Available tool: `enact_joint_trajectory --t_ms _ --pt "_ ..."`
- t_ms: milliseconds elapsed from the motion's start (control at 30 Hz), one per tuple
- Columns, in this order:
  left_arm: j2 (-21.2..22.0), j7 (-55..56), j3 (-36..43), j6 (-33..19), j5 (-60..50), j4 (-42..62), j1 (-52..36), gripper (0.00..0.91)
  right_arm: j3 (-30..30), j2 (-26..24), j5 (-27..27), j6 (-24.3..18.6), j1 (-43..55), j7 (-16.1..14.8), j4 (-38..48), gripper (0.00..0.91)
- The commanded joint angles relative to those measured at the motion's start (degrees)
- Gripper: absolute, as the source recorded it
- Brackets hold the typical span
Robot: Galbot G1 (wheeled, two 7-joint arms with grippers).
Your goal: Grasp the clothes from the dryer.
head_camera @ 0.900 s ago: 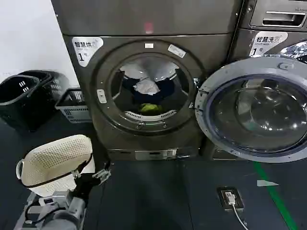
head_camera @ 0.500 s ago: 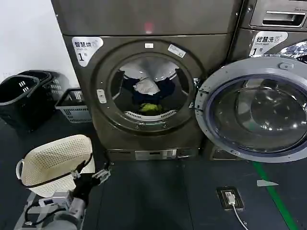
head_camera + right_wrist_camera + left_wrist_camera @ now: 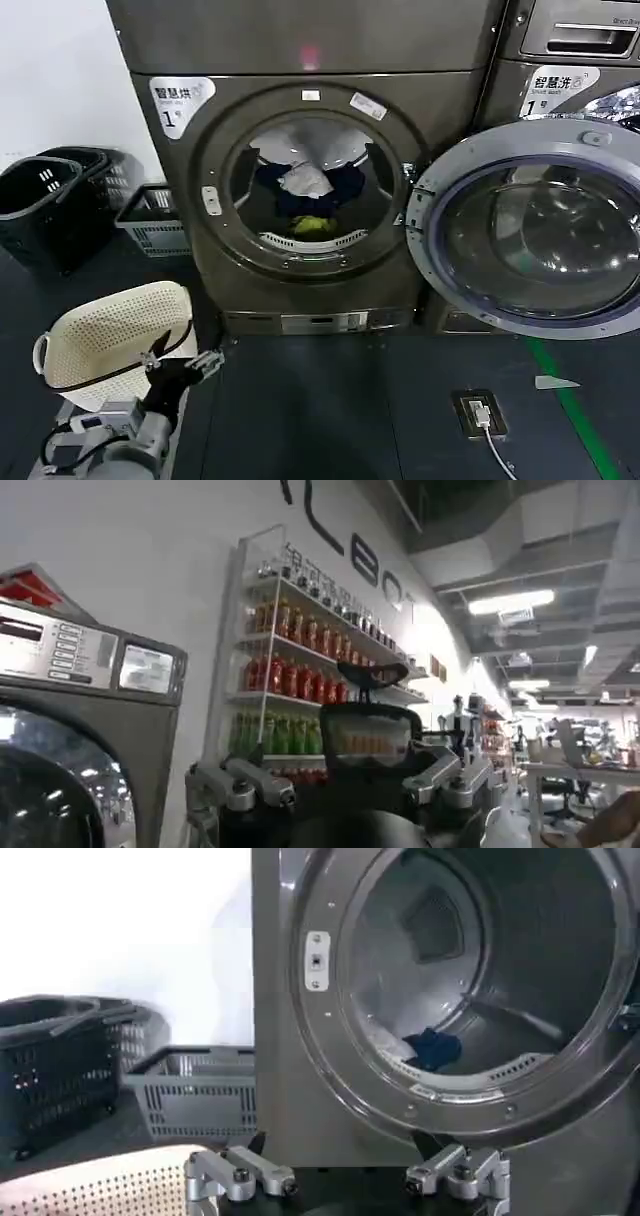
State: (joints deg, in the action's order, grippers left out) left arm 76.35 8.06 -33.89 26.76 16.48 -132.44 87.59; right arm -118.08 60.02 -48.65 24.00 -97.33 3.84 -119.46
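Observation:
The dark bronze-grey dryer with a white "1" sticker stands in the middle, its grey-rimmed glass door swung open to the right. In the drum lie the clothes: a white piece, dark blue fabric and a yellow-green piece. My left gripper hangs low at the front left, well short of the porthole, open and holding nothing. The left wrist view looks over the open left gripper at the dryer and a blue garment. My right gripper is open and faces away from the machines.
A white perforated basket sits on the floor beside my left gripper. Two black baskets and a grey crate stand by the left wall. A second machine is on the right. A floor socket with cable lies ahead.
My left gripper has hardly moved. Dryer, door and clothes have not moved.

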Motion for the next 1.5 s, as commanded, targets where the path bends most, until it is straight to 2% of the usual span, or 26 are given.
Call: enact_joint_trajectory --t_ms 33,933,1300,1500 --pt "0.11 -0.18 -0.05 -0.23 -0.28 0.02 0.02 0.907 0.15 -0.08 0.1 -0.36 -0.01 -0.1 -0.09 0.907" --pt "0.1 -1.03 -0.43 -0.25 -0.26 -0.76 -0.01 0.907 0.11 0.49 -1.62 -3.29 -0.47 0.29 -0.73 0.907" --pt "0.23 -1.51 -0.3 -0.33 -0.37 -0.77 -0.34 0.907 0.86 0.59 -1.8 -8.35 -0.52 -0.44 -0.83 0.907" --pt "-0.4 -1.7 -0.38 -0.76 -0.29 -0.46 -1.2 0.907 0.5 0.46 -1.78 -9.15 -0.81 -0.46 -0.66 0.907"
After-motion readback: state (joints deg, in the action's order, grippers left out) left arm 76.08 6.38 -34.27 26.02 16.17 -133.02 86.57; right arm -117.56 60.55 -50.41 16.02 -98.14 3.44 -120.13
